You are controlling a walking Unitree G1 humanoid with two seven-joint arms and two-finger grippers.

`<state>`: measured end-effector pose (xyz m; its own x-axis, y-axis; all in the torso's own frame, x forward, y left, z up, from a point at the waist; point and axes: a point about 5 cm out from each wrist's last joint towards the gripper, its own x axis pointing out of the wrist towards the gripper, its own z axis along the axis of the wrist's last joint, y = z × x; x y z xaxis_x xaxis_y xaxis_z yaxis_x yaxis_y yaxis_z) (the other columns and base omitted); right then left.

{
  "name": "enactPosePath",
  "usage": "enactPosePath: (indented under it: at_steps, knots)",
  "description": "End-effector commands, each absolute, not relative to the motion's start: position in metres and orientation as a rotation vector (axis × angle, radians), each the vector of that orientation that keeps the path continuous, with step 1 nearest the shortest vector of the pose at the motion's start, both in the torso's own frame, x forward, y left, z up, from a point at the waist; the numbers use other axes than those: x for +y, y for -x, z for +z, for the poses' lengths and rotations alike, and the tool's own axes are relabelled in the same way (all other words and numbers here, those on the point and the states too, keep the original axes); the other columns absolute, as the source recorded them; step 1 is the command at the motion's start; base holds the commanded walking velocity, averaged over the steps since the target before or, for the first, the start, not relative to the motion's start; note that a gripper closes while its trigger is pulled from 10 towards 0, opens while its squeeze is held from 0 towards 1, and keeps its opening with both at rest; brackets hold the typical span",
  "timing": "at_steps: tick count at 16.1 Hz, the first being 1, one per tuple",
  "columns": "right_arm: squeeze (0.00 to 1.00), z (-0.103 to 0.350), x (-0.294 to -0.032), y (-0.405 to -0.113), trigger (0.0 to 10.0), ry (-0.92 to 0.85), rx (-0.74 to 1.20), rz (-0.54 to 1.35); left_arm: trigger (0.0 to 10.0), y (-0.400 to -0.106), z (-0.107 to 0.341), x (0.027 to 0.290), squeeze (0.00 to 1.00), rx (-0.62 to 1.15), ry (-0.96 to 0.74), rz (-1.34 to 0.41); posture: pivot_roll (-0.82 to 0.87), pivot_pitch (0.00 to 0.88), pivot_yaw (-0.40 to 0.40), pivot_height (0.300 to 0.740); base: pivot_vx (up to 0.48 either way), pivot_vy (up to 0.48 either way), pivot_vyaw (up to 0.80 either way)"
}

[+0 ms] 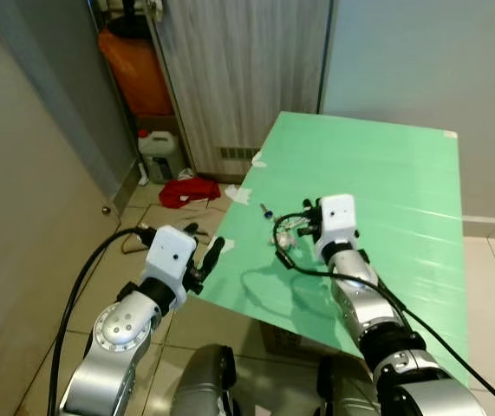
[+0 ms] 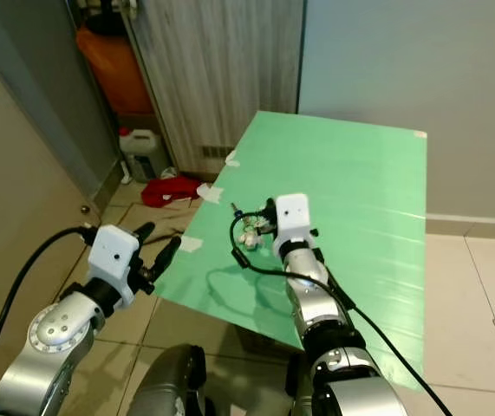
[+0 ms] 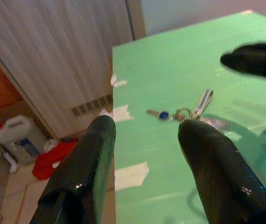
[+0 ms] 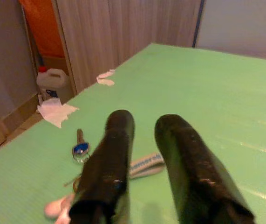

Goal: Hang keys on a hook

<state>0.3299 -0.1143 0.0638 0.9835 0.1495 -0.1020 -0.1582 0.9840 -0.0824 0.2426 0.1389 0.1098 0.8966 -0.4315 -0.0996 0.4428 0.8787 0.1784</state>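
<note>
A bunch of keys [image 1: 282, 230] lies on the green table [image 1: 386, 191], near its left edge. It has a blue-headed key [image 4: 80, 148], a ring, a pale printed tag [image 4: 146, 163] and a small pink piece. My right gripper [image 4: 144, 122] hovers low over the bunch, fingers a narrow gap apart with nothing between them; the tag lies under them. My left gripper [image 1: 205, 244] hangs off the table's left edge, open and empty, pointing toward the keys [image 3: 181, 112].
Torn white tape pieces [image 1: 237, 194] stick to the table's left edge. On the floor to the left lie a red cloth [image 1: 188, 191] and a white jug [image 1: 159, 152]. Behind stand a wood-grain door [image 1: 238, 69] and an orange bag [image 1: 134, 74].
</note>
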Motion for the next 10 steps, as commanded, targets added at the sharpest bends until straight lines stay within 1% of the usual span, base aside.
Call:
enactPosePath:
  at_steps: [1,3,7,9,10]
  knots:
    - [1.00,0.069,-0.106,-0.334,10.0,0.069,0.078,0.180,10.0,-0.240,0.111,0.143,0.00,0.067,-0.211,-0.449,0.10,0.097,0.114,0.641,0.000,0.000,0.00]
    - [1.00,0.069,-0.099,-0.336,10.0,0.060,0.085,0.191,10.0,-0.235,0.111,0.141,0.00,0.076,-0.209,-0.454,0.12,0.112,0.117,0.641,0.000,0.000,0.00]
    - [1.00,0.078,-0.099,-0.345,10.0,0.057,0.077,0.171,10.0,-0.225,0.112,0.136,0.00,0.086,-0.194,-0.457,0.18,0.150,0.118,0.641,0.000,0.000,0.00]
    - [1.00,0.090,-0.099,-0.358,10.0,0.057,0.083,0.162,10.0,-0.209,0.111,0.111,0.00,0.096,-0.172,-0.579,0.23,0.173,0.108,0.641,0.000,0.000,0.00]
    - [1.00,0.094,-0.098,-0.362,10.0,0.053,0.090,0.157,10.0,-0.203,0.109,0.104,0.00,0.111,-0.157,-0.606,0.24,0.179,0.101,0.641,0.000,0.000,0.00]
